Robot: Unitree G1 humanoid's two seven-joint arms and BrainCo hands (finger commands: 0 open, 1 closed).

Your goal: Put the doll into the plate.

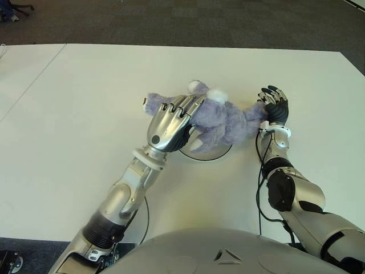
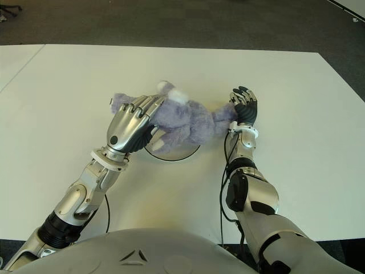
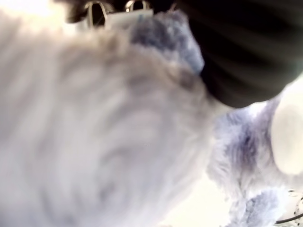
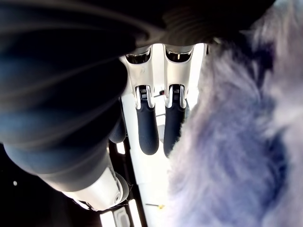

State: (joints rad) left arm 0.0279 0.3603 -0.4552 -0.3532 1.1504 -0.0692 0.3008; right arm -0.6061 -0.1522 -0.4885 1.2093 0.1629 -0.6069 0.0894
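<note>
Lay across the plate (image 1: 215, 153), the doll (image 1: 228, 117), one end hanging past the rim. Left hand (image 1: 171, 123) curled over it, fingers (image 1: 185, 105) wrapped into the fur, presumably to settle it. Right hand (image 1: 275, 104) beside that end, fingers (image 4: 147, 127) partly curled, gripping nothing, likely steadying.

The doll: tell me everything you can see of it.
The doll is a soft plush animal with lavender-grey fur and white patches, one a white tuft at its top. It lies on its side across the plate, its body overhanging the rim toward the robot's right. The left hand grips its left end from above, fingers curled into the fur. The right hand is at its other end, fingers half curled beside the fur.
</note>
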